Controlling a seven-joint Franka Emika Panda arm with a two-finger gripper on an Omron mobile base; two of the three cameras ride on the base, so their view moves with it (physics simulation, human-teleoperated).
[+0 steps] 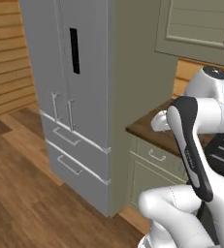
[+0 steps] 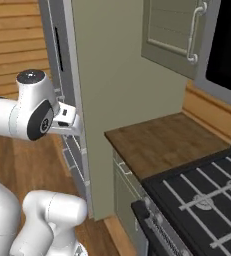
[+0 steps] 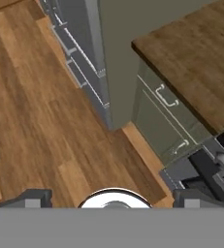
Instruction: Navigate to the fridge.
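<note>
Between the two dark fingertips (image 3: 33,198) at the bottom of the hand view nothing is held; they stand wide apart over bare wood floor (image 3: 40,121). Ahead of the fingers and to their left stands the fridge (image 1: 74,87), its two lower drawers nearest, its black display panel (image 1: 74,50) higher on one door. Just right of it a wood counter (image 2: 162,142) tops green cabinets (image 3: 164,121), with the stove (image 2: 207,195) beyond. Doing this step well probably means driving the base left until the doors face it squarely, keeping clear of the counter corner. The arm is folded high over the base, elbow raised, hand tilted floorward.
</note>
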